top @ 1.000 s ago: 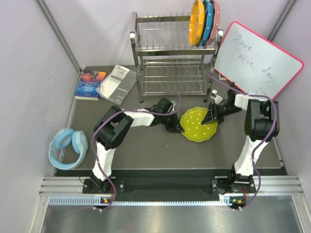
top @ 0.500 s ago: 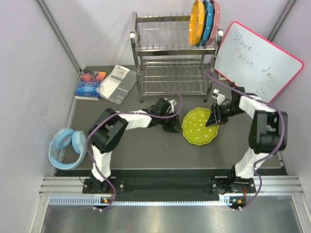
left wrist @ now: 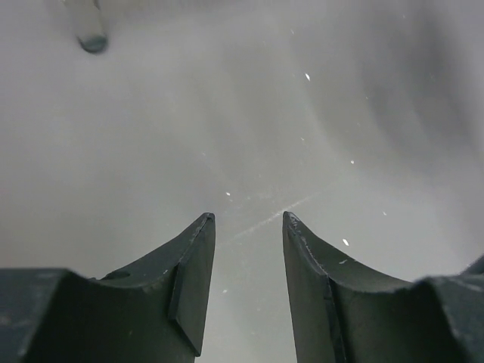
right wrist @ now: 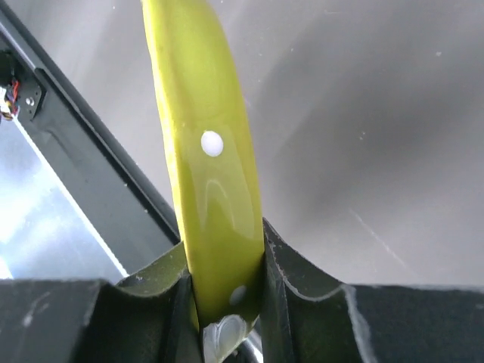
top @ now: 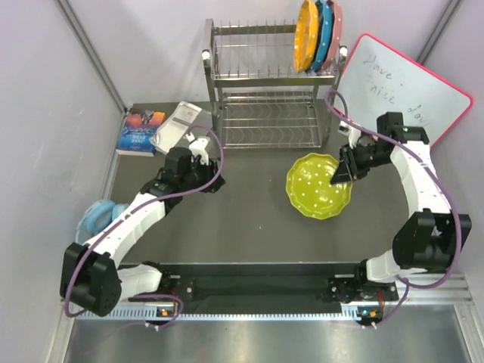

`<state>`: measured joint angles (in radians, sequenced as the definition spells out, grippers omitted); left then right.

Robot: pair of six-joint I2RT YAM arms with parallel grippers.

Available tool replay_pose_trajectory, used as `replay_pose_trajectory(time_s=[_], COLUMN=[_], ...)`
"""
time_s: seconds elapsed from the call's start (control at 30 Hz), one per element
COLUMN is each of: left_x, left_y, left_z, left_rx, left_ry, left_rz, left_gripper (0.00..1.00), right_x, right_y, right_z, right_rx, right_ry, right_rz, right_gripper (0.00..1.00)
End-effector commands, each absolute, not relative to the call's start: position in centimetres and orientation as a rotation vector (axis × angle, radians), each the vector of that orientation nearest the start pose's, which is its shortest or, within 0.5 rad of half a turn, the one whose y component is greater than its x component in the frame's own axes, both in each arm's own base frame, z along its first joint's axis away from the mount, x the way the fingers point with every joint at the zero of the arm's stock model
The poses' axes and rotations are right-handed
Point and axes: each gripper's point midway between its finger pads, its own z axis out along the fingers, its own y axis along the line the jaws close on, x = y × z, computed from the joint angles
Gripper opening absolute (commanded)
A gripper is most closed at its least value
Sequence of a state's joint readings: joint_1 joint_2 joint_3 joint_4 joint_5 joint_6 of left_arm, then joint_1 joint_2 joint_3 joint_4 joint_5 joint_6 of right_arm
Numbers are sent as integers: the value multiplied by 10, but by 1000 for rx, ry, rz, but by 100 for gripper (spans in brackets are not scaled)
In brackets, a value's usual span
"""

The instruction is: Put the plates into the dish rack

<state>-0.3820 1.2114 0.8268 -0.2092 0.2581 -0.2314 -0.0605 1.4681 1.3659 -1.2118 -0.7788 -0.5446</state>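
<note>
The yellow-green plate (top: 318,187) is lifted above the dark table, in front of the dish rack (top: 265,94). My right gripper (top: 338,175) is shut on its right rim; in the right wrist view the plate (right wrist: 208,151) stands edge-on between the fingers. The orange plate (top: 305,34), blue plate (top: 324,32) and pink plate (top: 336,34) stand upright in the slots at the right end of the rack's top tier. My left gripper (top: 198,145) is open and empty at the left of the table, near the booklet; its wrist view shows bare table and a foot of the dish rack beyond the gripper (left wrist: 248,219).
A white board with a pink rim (top: 401,91) leans at the back right, close to my right arm. A book (top: 141,130) and a grey booklet (top: 175,127) lie at the back left. Pale-blue headphones (top: 98,215) sit at the left edge.
My left gripper opened and drew back to the left. My right gripper lifted the yellow-green plate and tilted it up, moving slightly right.
</note>
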Motion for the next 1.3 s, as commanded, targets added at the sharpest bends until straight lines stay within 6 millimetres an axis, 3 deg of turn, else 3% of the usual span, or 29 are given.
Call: replay_pose_trajectory(time_s=[0.0, 0.03, 0.07, 0.1, 0.13, 0.2, 0.23, 0.3, 0.47, 0.57, 0.6, 0.63, 0.67, 0.7, 0.73, 0.77, 0.8, 0.83, 0.87, 0.9, 1.0, 1.13, 1.27], left_x=[317, 318, 318, 319, 321, 325, 327, 328, 324, 319, 317, 316, 315, 314, 315, 313, 316, 316, 314, 314, 309, 305, 302], left_y=[-168, -166, -165, -162, -158, -152, -149, -146, -142, -139, -138, -139, -139, -140, -139, -137, -136, -134, -133, -132, -133, -130, -128], left_z=[173, 180, 182, 181, 181, 177, 175, 172, 172, 164, 159, 159, 157, 156, 156, 151, 156, 157, 155, 154, 156, 155, 152], left_rx=[330, 323, 323, 322, 310, 278, 260, 235, 192, 169, 158, 156, 150, 151, 145, 127, 117, 107, 97, 93, 79, 58, 27], left_ry=[2083, 2054, 2042, 2032, 2024, 2019, 2019, 2020, 2007, 2020, 2033, 2032, 2033, 2032, 2027, 2036, 2010, 2003, 2007, 2006, 1998, 1972, 1956], left_rz=[-526, -518, -509, -494, -470, -442, -426, -423, -429, -444, -452, -456, -462, -472, -477, -479, -483, -485, -491, -493, -526, -540, -555], left_gripper=[46, 46, 46, 46, 46, 46, 46, 46, 46, 45, 45, 45, 45, 45, 45, 45, 45, 45, 45, 45, 45, 44, 44], right_x=[290, 293, 301, 313, 313, 322, 321, 315, 322, 338, 328, 336, 332, 339, 329, 330, 348, 337, 341, 358, 356, 369, 375], right_y=[106, 108, 113, 129, 137, 160, 168, 178, 188, 183, 173, 174, 172, 178, 164, 164, 177, 159, 161, 175, 170, 174, 175], right_z=[295, 311, 360, 372, 434, 476, 512, 534, 602, 650, 671, 688, 699, 698, 725, 730, 720, 739, 739, 725, 717, 700, 691], right_rx=[-765, -768, -769, -798, -826, -761, -775, -761, -617, -431, -324, -288, -244, -163, -77, -37, 41, 121, 150, 160, 262, 344, 388], right_ry=[2191, 2170, 2064, 2047, 1878, 1792, 1650, 1569, 1337, 1144, 1074, 944, 886, 882, 767, 744, 755, 710, 711, 741, 710, 783, 797], right_rz=[842, 832, 776, 798, 727, 759, 705, 606, 504, 349, 277, 166, 117, 64, -19, -55, -80, -97, -97, -106, -92, -1, -19], right_gripper=[0, 0, 0, 0, 0, 0, 0, 0, 0, 0, 0, 0, 0, 0, 0, 0, 0, 0, 0, 0, 0, 0, 0])
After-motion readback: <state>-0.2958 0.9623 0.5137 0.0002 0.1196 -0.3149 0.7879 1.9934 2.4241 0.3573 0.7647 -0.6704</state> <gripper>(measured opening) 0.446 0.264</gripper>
